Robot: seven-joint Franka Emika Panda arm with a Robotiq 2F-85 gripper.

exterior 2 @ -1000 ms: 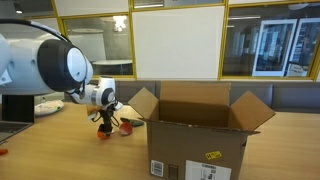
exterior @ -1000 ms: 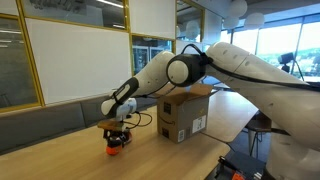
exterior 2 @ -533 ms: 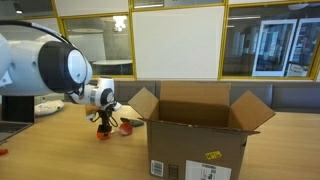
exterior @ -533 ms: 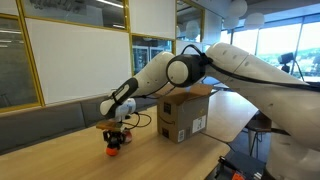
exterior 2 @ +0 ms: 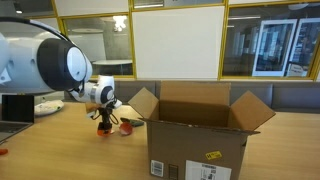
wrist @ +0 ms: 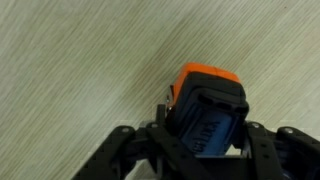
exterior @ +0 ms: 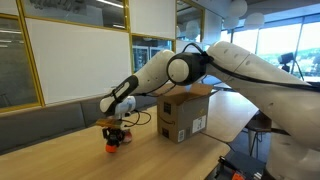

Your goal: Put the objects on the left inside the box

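at lower left of an exterior view, the gripper (exterior: pixel 115 140) is set on the orange-red piece (exterior: pixel 112 148), left of the box (exterior: pixel 186 116). at wrist-view centre, the orange-red piece (wrist: pixel 205 100) is clamped between the jaws; gripped shallowly, it could be dropped short.

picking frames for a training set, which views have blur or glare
Wrist view: the orange-and-black plastic piece, close to the lens, looks soft, while the pale wood-grain table shows clearer grain. In an exterior view, the bright windows behind the white robot arm wash out, though the brown cardboard box stays readable. In an exterior view, a ceiling lamp makes a bright spot.
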